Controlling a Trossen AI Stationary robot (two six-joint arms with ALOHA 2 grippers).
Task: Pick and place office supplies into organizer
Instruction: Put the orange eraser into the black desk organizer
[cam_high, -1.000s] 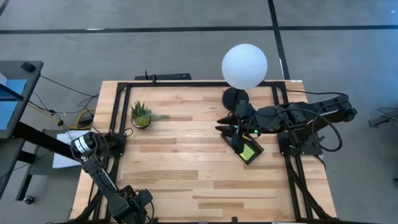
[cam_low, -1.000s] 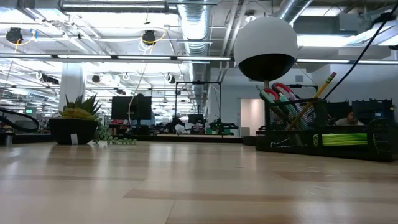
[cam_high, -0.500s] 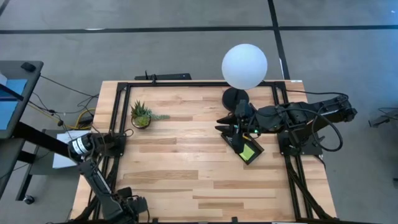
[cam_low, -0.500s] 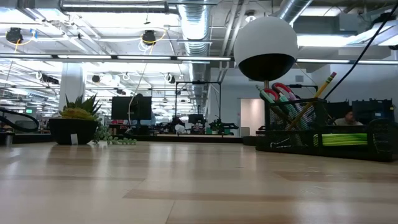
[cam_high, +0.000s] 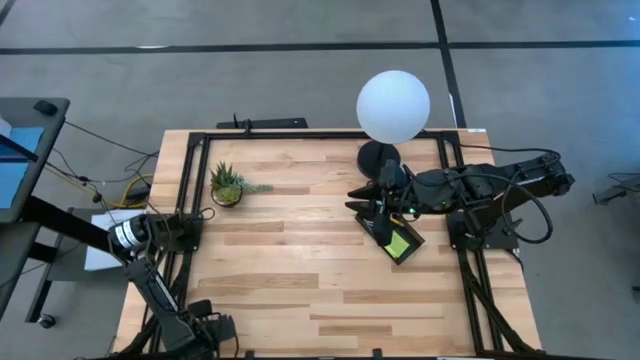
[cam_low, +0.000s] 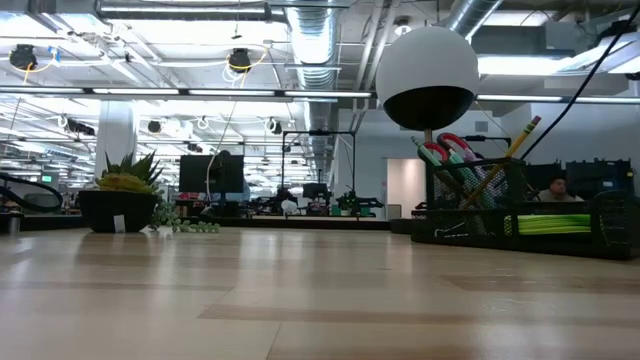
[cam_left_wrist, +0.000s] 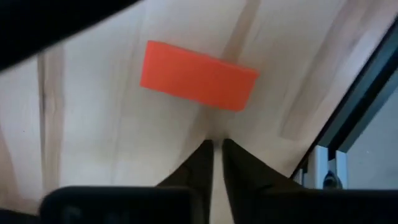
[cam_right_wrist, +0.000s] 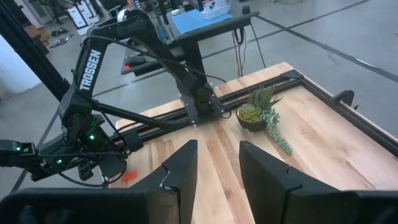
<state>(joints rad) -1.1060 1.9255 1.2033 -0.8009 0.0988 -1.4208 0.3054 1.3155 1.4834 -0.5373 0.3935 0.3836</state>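
Observation:
A red-orange piece (cam_left_wrist: 198, 74) lies flat on the wood at the table's near left corner; it also shows small in the right wrist view (cam_right_wrist: 127, 177). My left gripper (cam_left_wrist: 216, 144) stands just short of it, shut, with nothing between its fingers. The black organizer (cam_high: 396, 238) sits at the table's right with a lime-green sticky-note pad (cam_high: 399, 243) in it. In the low view the organizer (cam_low: 520, 215) holds red-handled scissors (cam_low: 445, 150) and a pencil (cam_low: 510, 150) upright. My right gripper (cam_high: 378, 208) hovers open over the organizer's far end.
A white globe lamp (cam_high: 393, 106) on a round black base stands just beyond the organizer. A small potted plant (cam_high: 228, 186) sits at the far left. Black rails (cam_high: 190, 170) frame the table's edges. Bare wood lies between the two arms.
My left arm has drawn a little toward the table's near left corner. My right arm and the organizer have kept still.

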